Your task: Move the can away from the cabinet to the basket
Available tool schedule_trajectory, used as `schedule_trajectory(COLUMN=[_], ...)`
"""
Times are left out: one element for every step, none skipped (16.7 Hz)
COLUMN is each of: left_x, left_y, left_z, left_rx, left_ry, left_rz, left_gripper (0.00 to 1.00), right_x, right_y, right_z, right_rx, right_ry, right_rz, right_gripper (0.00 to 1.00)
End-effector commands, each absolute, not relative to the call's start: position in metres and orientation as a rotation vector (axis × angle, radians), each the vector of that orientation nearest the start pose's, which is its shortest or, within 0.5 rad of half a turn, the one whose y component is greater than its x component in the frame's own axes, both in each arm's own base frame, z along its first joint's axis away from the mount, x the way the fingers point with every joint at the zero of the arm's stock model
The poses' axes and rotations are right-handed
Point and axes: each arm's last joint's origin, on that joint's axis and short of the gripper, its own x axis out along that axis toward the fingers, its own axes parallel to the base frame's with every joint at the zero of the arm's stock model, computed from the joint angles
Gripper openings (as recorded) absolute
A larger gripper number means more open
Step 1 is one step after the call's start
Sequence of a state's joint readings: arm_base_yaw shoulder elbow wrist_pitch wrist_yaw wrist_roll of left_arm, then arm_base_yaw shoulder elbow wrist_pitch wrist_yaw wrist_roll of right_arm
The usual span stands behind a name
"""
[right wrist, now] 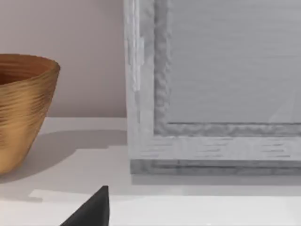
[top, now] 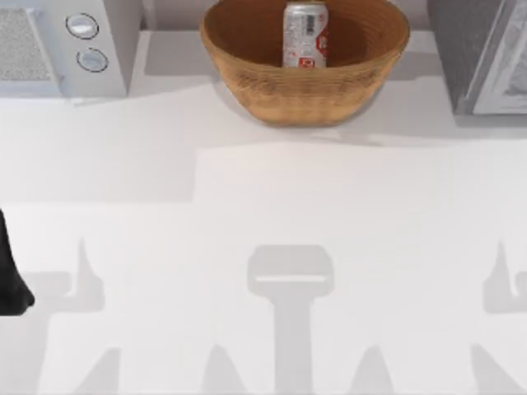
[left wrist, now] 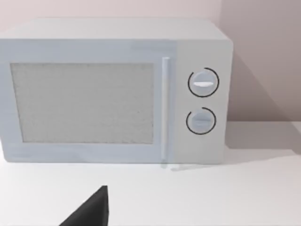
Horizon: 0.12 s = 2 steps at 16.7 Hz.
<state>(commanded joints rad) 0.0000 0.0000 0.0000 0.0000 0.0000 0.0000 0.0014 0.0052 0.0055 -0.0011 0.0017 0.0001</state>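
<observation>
White table (top: 263, 214), plain and pale, with grey shadows of the arms and overhead rig lying across the lower half of the top view.

Basket (top: 305, 82): tan-brown wicker, bowl-shaped, ribbed inside, at the upper centre of the top view, standing on the table at its far edge. In the right wrist view part of the basket (right wrist: 23, 113) shows at the left edge of the frame, well apart from the cabinet.

Can (top: 305, 34): silver with red marks and a printed label, upright inside the basket, at the upper centre of the top view, clear of any gripper.

Cabinet (top: 478, 53): dark grey speckled box with a paler white-framed door panel, at the upper right corner of the top view, beside the basket with a gap of bare table between them. Its framed door (right wrist: 211, 94) takes up the centre and right of the right wrist view.

Microwave (top: 62, 45): white, two round dials, at the upper left of the top view; front face with mesh window and both dials (left wrist: 203, 101) seen square-on in the left wrist view.

Left arm (top: 12, 280): dark shape at the left edge of the top view, lower half, over bare table. A dark fingertip (left wrist: 91, 212) shows at the lower edge of the left wrist view, another fingertip (right wrist: 91, 212) at the lower edge of the right wrist view; cannot tell how either gripper's fingers stand.
</observation>
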Motion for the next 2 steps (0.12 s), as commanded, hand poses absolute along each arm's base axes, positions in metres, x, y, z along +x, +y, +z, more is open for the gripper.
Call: schedule_trajectory(left_x=[0.1057,0.1057], left_y=[-0.0012,-0.0012], left_z=[0.1600,0.1600], left_rx=[0.000,0.000], left_ry=[0.000,0.000], left_rz=[0.000,0.000], left_gripper=[1.00,1.00], right_x=[0.1057,0.1057], right_y=[-0.0012,-0.0012], right_z=[0.1600,0.1600], right_rx=[0.000,0.000], right_ry=[0.000,0.000], right_rz=[0.000,0.000], right_gripper=[1.00,1.00])
